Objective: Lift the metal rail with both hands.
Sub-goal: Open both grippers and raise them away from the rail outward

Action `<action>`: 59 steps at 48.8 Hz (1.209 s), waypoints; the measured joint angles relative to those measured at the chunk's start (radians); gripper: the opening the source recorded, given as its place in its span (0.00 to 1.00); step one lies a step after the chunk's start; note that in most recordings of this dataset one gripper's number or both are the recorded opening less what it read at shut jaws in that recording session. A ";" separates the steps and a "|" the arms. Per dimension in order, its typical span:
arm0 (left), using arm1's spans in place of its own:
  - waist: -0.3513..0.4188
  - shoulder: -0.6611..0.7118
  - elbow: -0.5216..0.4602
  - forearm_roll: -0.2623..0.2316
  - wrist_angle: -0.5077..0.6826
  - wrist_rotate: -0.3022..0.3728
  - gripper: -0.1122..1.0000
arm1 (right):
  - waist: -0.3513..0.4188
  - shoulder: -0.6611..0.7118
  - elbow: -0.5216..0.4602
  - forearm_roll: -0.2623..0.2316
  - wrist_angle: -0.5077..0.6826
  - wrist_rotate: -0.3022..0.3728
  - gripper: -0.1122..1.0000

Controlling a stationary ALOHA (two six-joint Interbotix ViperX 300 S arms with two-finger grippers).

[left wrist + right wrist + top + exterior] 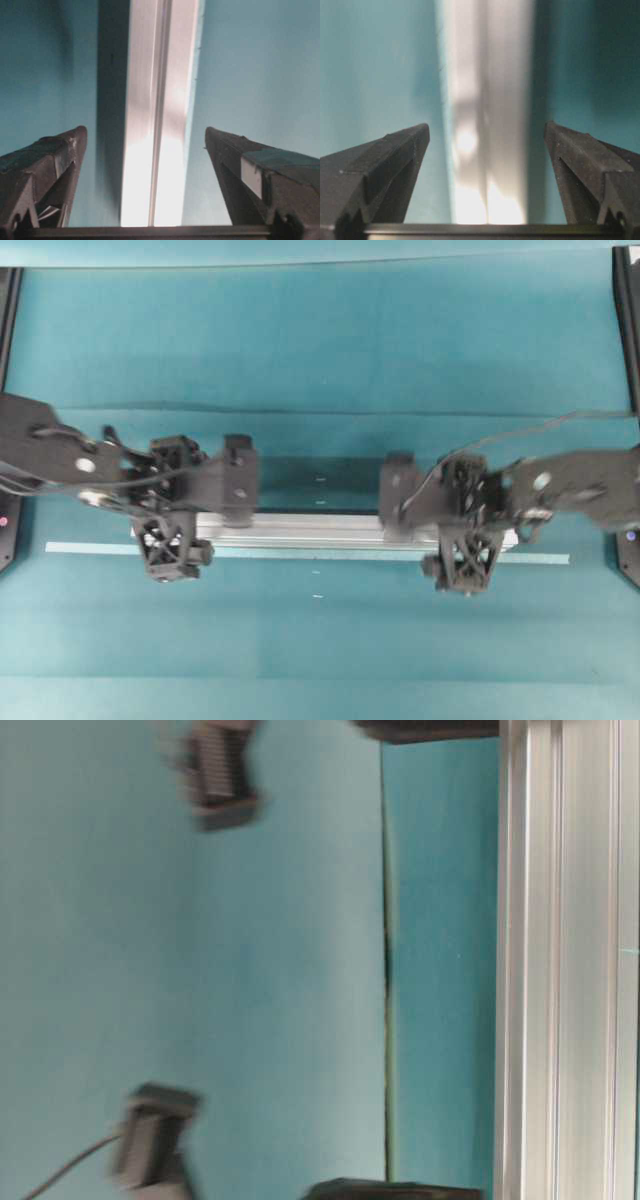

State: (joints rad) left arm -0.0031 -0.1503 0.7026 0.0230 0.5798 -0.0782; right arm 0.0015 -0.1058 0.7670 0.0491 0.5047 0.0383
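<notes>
The metal rail (310, 528) is a long grooved silver bar lying crosswise on the teal table, just behind a pale tape strip. My left gripper (172, 512) straddles its left end and my right gripper (465, 525) straddles its right end. In the left wrist view the rail (160, 125) runs between the spread fingers (55, 165), with teal gaps on both sides, and that gripper (144, 130) is open. The right wrist view shows the same: the rail (487, 100) lies between wide fingers (580, 160) without touching them, so that gripper (486, 126) is open too.
A thin pale tape strip (80, 548) runs along the table in front of the rail and past both its ends. Black frames (8, 310) stand at the left and right table edges. The table-level view is blurred, with the rail (560, 970) filling its right side.
</notes>
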 measured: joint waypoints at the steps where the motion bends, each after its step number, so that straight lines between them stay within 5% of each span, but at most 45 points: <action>1: 0.000 -0.014 0.000 -0.002 0.003 0.000 0.95 | -0.003 -0.014 0.000 -0.002 0.000 0.000 0.96; 26: 0.000 -0.299 0.035 0.000 -0.014 0.034 0.95 | -0.048 -0.356 0.043 -0.012 -0.032 -0.005 0.96; 59: 0.000 -0.531 0.129 0.000 -0.186 0.061 0.94 | -0.048 -0.718 0.184 -0.012 -0.137 -0.005 0.96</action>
State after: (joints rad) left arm -0.0031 -0.6811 0.8314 0.0230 0.3942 -0.0169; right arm -0.0460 -0.8237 0.9511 0.0368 0.3682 0.0337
